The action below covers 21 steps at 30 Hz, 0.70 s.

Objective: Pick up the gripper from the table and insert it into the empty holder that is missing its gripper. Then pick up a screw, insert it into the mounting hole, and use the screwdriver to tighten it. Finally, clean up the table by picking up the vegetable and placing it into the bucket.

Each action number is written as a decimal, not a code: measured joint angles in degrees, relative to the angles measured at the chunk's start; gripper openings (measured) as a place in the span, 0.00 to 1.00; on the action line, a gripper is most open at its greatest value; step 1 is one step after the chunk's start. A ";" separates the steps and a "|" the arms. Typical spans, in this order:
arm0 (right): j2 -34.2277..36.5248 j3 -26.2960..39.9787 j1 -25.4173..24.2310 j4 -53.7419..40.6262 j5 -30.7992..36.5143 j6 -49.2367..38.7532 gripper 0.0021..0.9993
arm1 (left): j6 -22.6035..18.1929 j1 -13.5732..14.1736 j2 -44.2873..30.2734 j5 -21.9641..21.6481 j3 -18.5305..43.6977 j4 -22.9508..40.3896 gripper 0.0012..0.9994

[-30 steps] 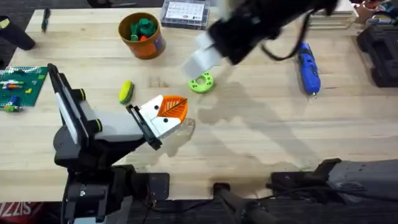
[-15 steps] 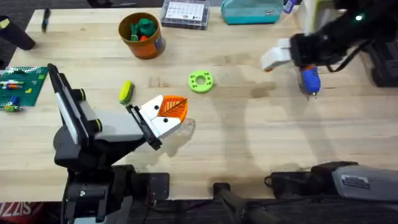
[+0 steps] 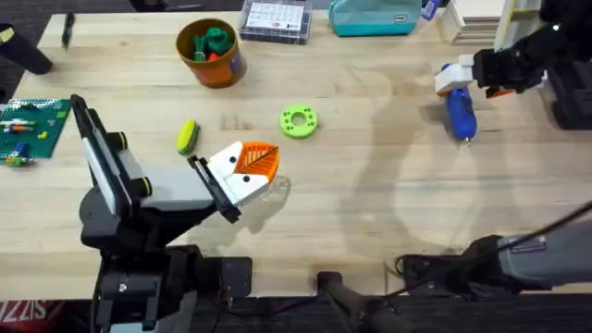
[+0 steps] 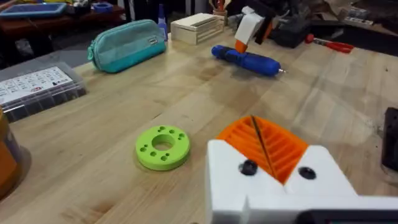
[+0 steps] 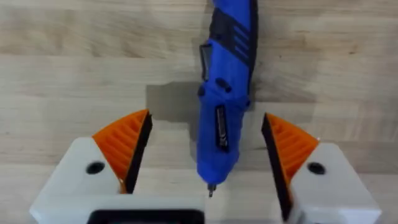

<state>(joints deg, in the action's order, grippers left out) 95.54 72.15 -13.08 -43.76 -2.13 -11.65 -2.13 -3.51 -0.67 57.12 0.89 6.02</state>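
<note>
The blue screwdriver [image 3: 461, 115] lies at the table's far right, its silvery tip toward the front. My right gripper [image 3: 459, 81] hovers just over its back end, open, with one orange pad on either side of the screwdriver [image 5: 224, 106] and touching nothing. My left gripper [image 3: 250, 169] rests low near the table's middle, shut; both of its white holders [image 4: 273, 186] carry orange pads [image 4: 264, 140] pressed together. The yellow-green vegetable [image 3: 188, 136] lies just left of it. The orange bucket [image 3: 212, 54] stands at the back left, with toys inside. A loose screw is out of view.
A green ring disc [image 3: 298, 121] lies at mid table. A clear parts box [image 3: 275, 18] and a teal pouch [image 3: 375, 17] sit along the back edge. A green brick plate [image 3: 32, 125] is at the far left, a black case [image 3: 566, 79] at the far right.
My right arm has swung from above the green disc across to the far right and now hangs over the screwdriver. The left arm has not moved.
</note>
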 joint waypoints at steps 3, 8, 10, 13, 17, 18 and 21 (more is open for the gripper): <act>4.28 3.55 -0.28 -0.40 0.18 -0.76 0.99 | 0.00 0.00 0.00 0.00 0.00 -0.02 0.00; 11.84 9.48 -0.36 -0.07 0.20 -1.30 0.99 | 0.00 0.00 0.00 0.00 0.00 -0.02 0.00; 13.78 9.58 -0.50 0.86 0.21 -1.45 0.99 | 0.00 0.00 0.00 -0.06 0.01 -0.02 0.00; 16.65 9.59 -0.62 1.54 0.24 -1.77 0.99 | 0.00 0.00 0.00 -0.49 0.00 -0.04 0.00; 18.21 10.24 -0.60 1.42 1.05 -2.11 0.99 | 0.00 0.00 0.00 -1.31 0.00 -0.17 0.00; 18.21 10.30 -0.60 1.47 1.03 -2.11 0.99 | 0.00 0.00 0.00 -1.33 0.00 -0.17 0.00; 18.22 10.30 -0.60 1.79 1.01 -2.13 0.99 | 0.00 0.00 0.00 -1.44 0.00 -0.19 0.00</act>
<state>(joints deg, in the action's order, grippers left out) 113.75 82.46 -13.67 -41.97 -1.13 -13.78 -2.13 -3.51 -0.67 55.68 0.89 5.82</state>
